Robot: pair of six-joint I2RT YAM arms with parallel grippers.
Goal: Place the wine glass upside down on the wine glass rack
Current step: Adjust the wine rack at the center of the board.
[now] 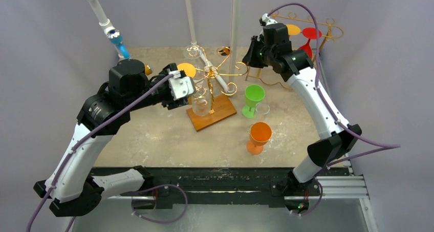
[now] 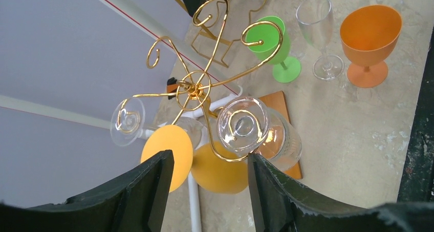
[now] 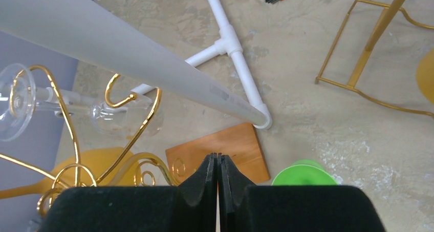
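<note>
The gold wire wine glass rack [image 1: 217,73] stands on a wooden base [image 1: 212,113] mid-table. A clear wine glass [image 2: 258,132] hangs upside down from it, its foot [image 2: 242,125] caught in a gold hook. My left gripper [image 2: 211,160] is open just short of this glass, with the bowl off the tip of the right finger [image 2: 271,191] and nothing between the jaws. From above, the left gripper [image 1: 190,91] sits beside the hanging glass [image 1: 201,105]. My right gripper [image 3: 219,163] is shut and empty, held high to the right of the rack [image 1: 252,58].
A yellow glass [image 2: 220,170] and another clear glass [image 2: 128,120] also hang on the rack. Green [image 1: 253,99], clear [image 1: 262,110] and orange [image 1: 258,137] glasses stand upright to its right. A second gold rack [image 1: 317,32] with a red glass stands back right. White pipes [image 3: 230,42] cross behind.
</note>
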